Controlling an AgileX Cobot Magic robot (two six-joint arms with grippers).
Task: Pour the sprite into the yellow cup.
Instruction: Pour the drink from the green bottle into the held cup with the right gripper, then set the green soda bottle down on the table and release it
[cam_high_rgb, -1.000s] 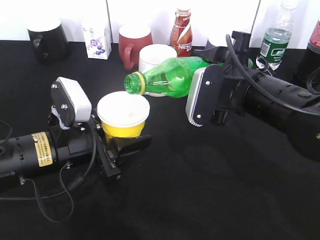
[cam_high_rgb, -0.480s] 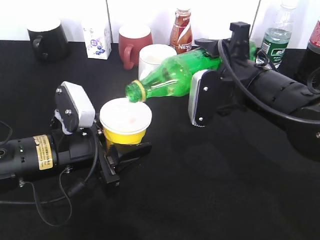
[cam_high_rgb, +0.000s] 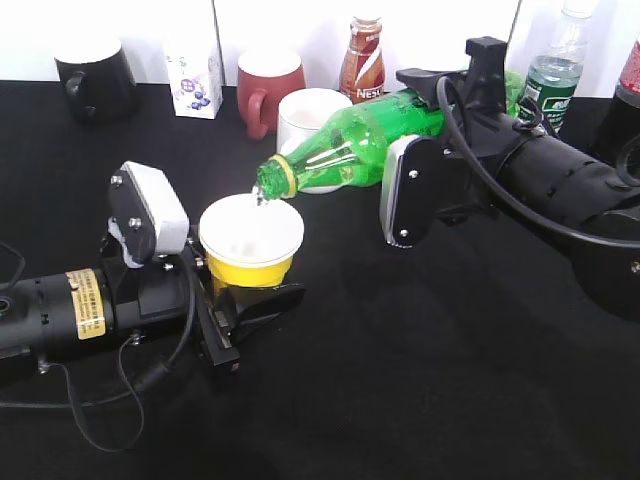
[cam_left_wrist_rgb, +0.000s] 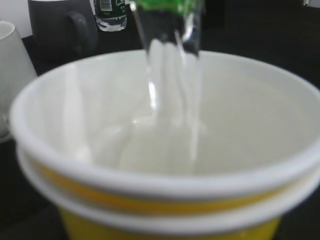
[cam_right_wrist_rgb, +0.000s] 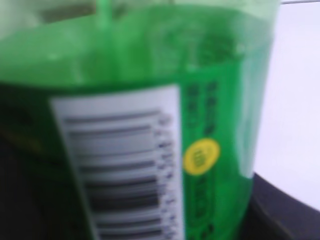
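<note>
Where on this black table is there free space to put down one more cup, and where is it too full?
Free: the bare table in front, between the left claw holding the yellow cup and the right arm. Crowded: the back row, with black mug, carton, red mug, white mug, and bottles behind the tilted sprite.

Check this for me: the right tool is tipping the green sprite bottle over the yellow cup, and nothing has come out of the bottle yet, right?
Not quite. The right tool does tip the sprite bottle over the yellow cup, but liquid is already coming out: the left wrist view shows a clear stream falling from the bottle mouth into the cup.
</note>
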